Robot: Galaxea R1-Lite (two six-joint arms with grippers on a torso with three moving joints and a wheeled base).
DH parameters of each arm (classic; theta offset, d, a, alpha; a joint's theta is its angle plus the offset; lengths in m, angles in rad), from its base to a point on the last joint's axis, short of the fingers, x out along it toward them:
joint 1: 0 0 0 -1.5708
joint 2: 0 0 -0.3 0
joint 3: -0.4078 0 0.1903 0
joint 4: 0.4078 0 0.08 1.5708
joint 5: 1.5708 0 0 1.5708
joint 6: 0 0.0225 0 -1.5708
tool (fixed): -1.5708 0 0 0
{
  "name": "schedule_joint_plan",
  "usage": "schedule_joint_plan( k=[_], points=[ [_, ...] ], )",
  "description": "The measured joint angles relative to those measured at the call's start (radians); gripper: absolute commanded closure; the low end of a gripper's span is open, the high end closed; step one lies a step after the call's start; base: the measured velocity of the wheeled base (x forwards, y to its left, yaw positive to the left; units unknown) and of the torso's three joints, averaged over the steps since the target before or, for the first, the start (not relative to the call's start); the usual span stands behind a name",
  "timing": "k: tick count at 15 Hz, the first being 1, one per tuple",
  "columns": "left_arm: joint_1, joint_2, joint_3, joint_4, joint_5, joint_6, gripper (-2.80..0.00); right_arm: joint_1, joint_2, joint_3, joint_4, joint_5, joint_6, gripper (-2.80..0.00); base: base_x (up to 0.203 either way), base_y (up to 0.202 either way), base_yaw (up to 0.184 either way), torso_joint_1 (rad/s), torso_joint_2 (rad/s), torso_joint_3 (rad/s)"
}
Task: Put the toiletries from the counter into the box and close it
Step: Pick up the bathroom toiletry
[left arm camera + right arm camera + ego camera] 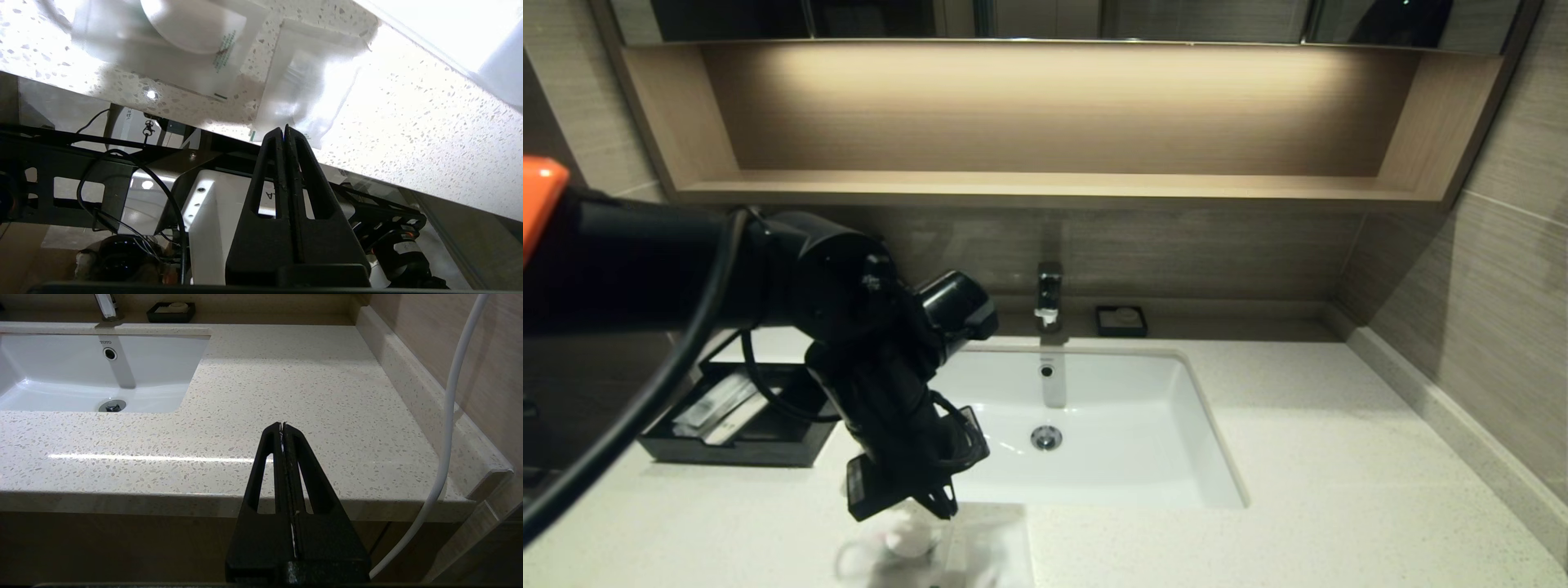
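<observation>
Left arm stretched in from the left edge of the head view, bent downward at the wrist, ending low over the front strip of the counter (1298, 457) just ahead of the sink (1160, 441). Left gripper (947, 508) pointing down toward the near edge, fingers pressed flat together with nothing between them, as seen in the left wrist view (284, 130). Tips hovering just above two clear packets lying on the speckled stone at the front edge: a squarish packet (163, 49) with a white round disc (188, 24) inside, and beside it a small rectangular packet (306, 85), nearest the fingertips. The tips do not touch that wrapper. Both packets blurred in the head view, disc packet (907, 543) left of the small one (984, 547).

Black box (731, 445) on the counter left of the sink, partly behind the arm, its top open and a long thin packet (715, 404) lying inside.

Right gripper (282, 425) parked off the counter's front edge on the right side, fingers shut tight, empty. Faucet (1049, 296) behind the sink, small black dish (1121, 320) beside it against the wall.
</observation>
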Motion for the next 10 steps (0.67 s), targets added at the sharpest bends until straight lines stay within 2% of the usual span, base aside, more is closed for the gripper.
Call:
schedule_joint_plan(
  k=[2,3,10],
  points=[
    [0.034,-0.003,0.002,0.004,0.004,0.028,0.0,0.0,0.0,0.0,0.0,0.0,-0.001,0.0,0.0,0.0,0.0,0.0,0.0,0.0],
    [0.049,-0.01,0.011,0.015,0.005,0.068,0.0,0.0,0.0,0.0,0.0,0.0,0.0,0.0,0.0,0.0,0.0,0.0,0.0,0.0],
    [0.165,-0.113,0.196,0.026,-0.001,0.527,0.0,0.0,0.0,0.0,0.0,0.0,-0.001,0.0,0.0,0.0,0.0,0.0,0.0,0.0]
  ],
)
